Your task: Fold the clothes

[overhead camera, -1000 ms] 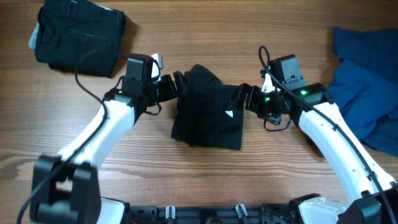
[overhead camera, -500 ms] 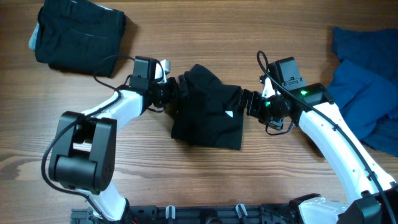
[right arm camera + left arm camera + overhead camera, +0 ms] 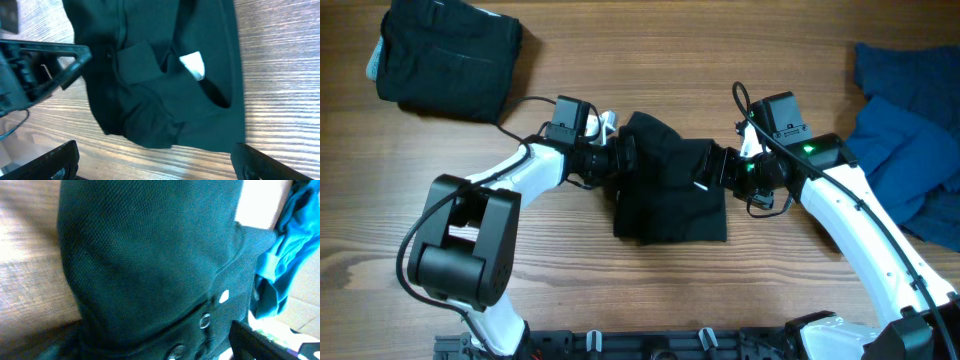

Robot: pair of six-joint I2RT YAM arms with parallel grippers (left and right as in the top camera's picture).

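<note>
Left hand (image 3: 623,155) sits at the left edge of the black garment (image 3: 670,190), pressed into the cloth. In the left wrist view dark knit fills the middle of the frame and the fingers show, blurred and wide apart, at the bottom corners, so this hand is not clamped on the fabric.

Right hand (image 3: 713,165) sits at the garment's right edge. Its two fingers (image 3: 57,160) show at the bottom corners of the right wrist view, spread wide apart with nothing between them: we record it as agape and holding nothing.

Wooden surface (image 3: 620,60): brown plank grain, carrying everything listed below.

Blue clothes (image 3: 905,130): loose, crumpled heap at the far right, running out of the overhead frame, well apart from the black garment.

Dark folded pile (image 3: 445,55): upper left corner of the surface, compact with roughly squared edges, something pale blue peeking out at its left side. It lies well apart from both hands.

The black garment lies mid-surface between the two hands. Its lower part is flat with a fairly straight bottom edge; its upper part is bunched and raised near the left hand. We note overlapping layers and an open slit in the right wrist view.

White label (image 3: 192,65): small tab on the garment's upper right part, near the right hand.

Buttons (image 3: 204,321): small ringed ones along a placket seam, seen only in the left wrist view; we cannot give their count with confidence.
</note>
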